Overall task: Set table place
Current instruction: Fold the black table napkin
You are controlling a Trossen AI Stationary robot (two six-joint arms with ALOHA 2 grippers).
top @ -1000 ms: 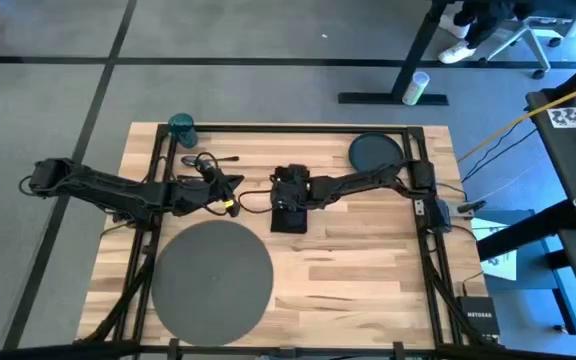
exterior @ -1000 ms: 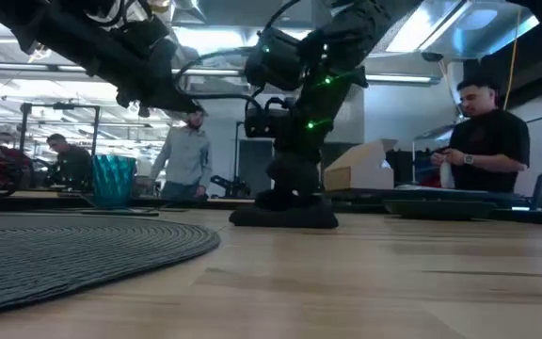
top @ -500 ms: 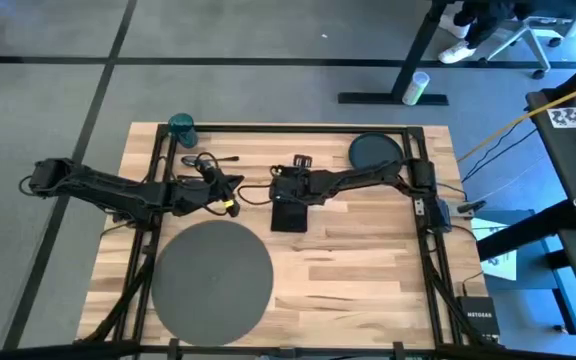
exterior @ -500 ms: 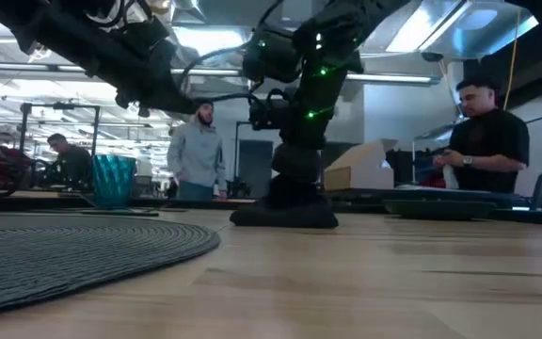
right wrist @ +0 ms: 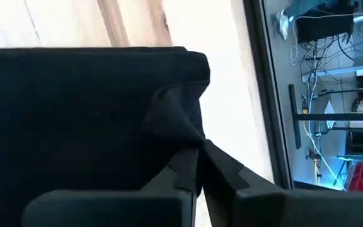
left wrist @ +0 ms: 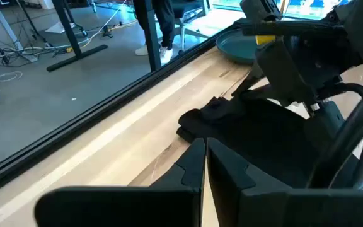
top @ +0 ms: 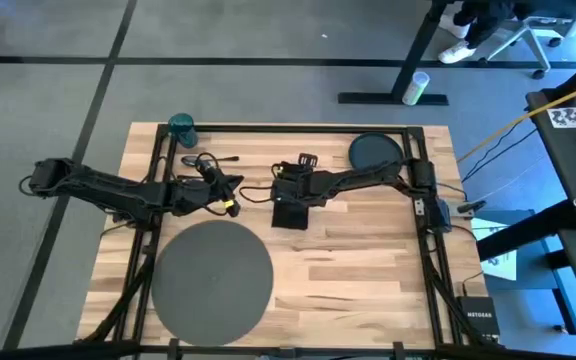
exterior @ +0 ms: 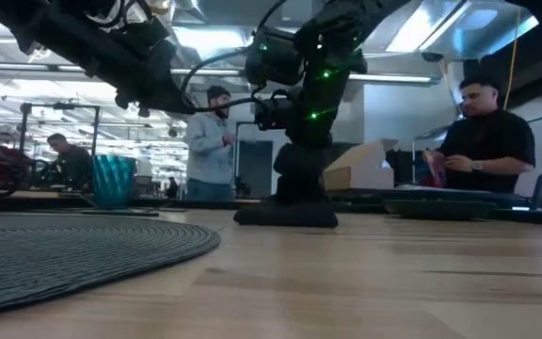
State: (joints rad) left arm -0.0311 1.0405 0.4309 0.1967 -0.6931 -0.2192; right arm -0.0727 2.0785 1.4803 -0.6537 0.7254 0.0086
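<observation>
Right pincer [top: 290,196] higher, gripping napkin [top: 290,214]

The high camera looks straight down on the whole desk [top: 348,250]. The low one sits at desk-top level, looking across into the room. Each wrist camera peers closely past its own end effector. All four share the napkin [top: 290,214] under the right end effector [right wrist: 197,165].
</observation>
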